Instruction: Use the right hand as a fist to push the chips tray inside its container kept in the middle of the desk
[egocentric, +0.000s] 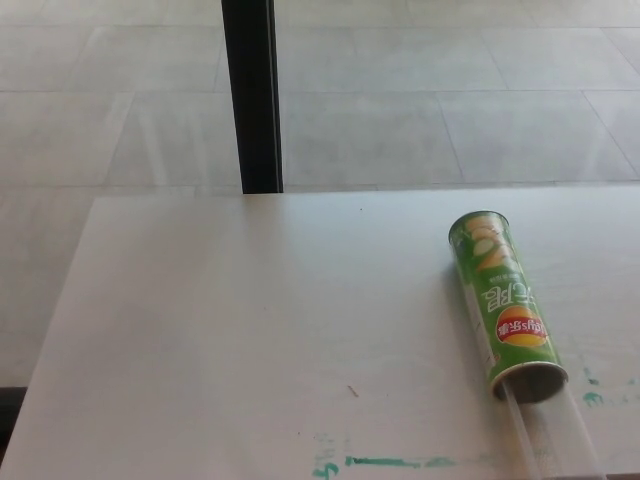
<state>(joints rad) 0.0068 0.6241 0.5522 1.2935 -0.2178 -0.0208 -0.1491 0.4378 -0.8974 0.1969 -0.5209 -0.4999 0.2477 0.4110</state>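
Note:
A green chips can (503, 302) lies on its side on the white desk (250, 320), right of the middle. Its closed end points away from me and its open mouth (529, 382) faces the near edge. A clear plastic tray (552, 436) sticks out of that mouth and runs down to the bottom edge of the picture. Neither of my hands shows in the head view.
A black post (252, 95) stands behind the desk's far edge, with pale tiled floor (450, 90) beyond. Green paint smears (385, 462) mark the desk near its front edge. A small dark speck (352, 391) lies left of the can's mouth.

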